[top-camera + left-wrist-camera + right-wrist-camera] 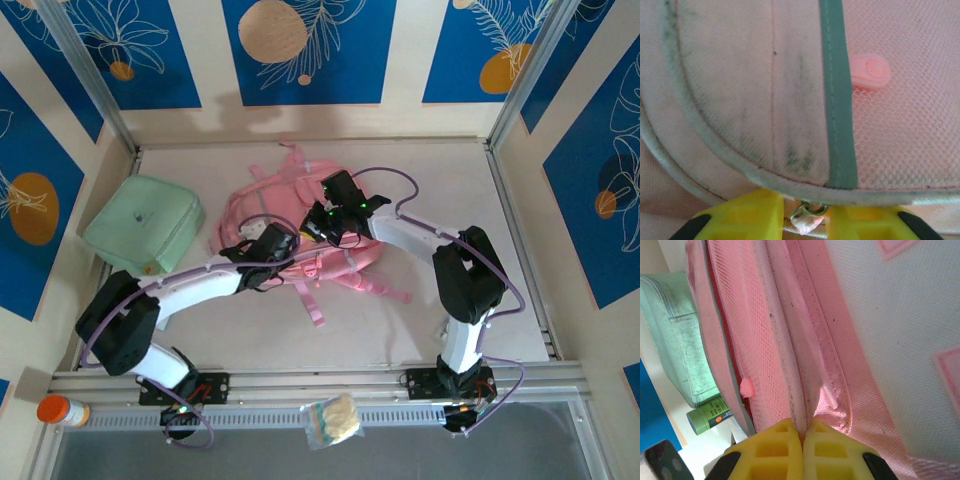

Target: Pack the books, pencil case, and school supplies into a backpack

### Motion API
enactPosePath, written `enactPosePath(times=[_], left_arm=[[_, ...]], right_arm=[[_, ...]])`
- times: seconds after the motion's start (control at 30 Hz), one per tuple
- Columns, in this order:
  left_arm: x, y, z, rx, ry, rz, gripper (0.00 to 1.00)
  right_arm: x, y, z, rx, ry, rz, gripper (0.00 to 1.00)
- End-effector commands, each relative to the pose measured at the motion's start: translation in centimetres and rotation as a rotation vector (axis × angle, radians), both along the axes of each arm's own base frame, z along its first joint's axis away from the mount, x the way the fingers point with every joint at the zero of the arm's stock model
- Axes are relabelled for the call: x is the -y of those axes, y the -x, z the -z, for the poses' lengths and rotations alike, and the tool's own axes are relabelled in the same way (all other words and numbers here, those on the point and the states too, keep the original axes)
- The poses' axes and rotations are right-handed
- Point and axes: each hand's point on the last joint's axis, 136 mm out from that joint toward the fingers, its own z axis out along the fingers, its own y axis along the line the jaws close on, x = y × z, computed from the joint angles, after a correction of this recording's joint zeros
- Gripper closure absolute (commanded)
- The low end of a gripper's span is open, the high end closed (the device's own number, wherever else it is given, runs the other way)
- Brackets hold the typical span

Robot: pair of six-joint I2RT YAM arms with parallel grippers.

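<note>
Jaws, right gripper (804, 437): closed, pinching a pink seam fold of the backpack (255, 200). Jaws, left gripper (806, 222): narrow gap, metal zip pull (807, 210) between; grip cannot be told. Backpack: flat, middle of table (450, 180), beside mint-green pouch (145, 225).

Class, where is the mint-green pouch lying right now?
In the top view the mint-green pouch lies on the left side of the table, just left of the pink backpack.
</note>
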Motion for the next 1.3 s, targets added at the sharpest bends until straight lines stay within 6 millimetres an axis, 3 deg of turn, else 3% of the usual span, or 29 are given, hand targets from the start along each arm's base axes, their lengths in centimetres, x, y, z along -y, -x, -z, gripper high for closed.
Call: enactPosePath(times=[0.0,0.3,0.53,0.63,0.77,1.0,1.1,1.27], left_arm=[[0.2,-2.0,-1.1,0.05,0.032,-0.051,0.81],[-0.7,-1.3,-3.6,0.102,0.0,0.001,0.99],[-2.0,1.0,-3.4,0.041,-0.112,0.14,1.0],[-1.7,1.9,-3.0,0.017,-0.149,0.245,1.0],[0.4,3.1,-2.3,-0.01,-0.117,0.391,1.0],[8.1,4.3,-3.5,0.019,0.033,0.543,1.0],[10.0,3.8,-3.9,0.042,0.069,0.55,1.0],[9.1,3.0,-3.9,0.047,0.01,0.539,1.0]], right_arm=[[-1.7,-0.5,-2.6,0.073,-0.072,-0.052,1.0],[-0.8,-0.4,-2.1,0.079,-0.044,-0.063,1.0],[0.8,-0.5,-2.7,0.122,0.005,-0.126,1.0],[1.7,-0.9,-3.0,0.145,0.027,-0.17,1.0],[2.5,-1.8,-3.0,0.132,0.015,-0.231,1.0],[4.7,-5.7,-3.1,0.166,0.075,-0.227,1.0],[5.1,-6.3,-3.2,0.163,0.075,-0.231,1.0],[5.2,-4.4,-4.0,0.116,-0.045,-0.219,0.73]])
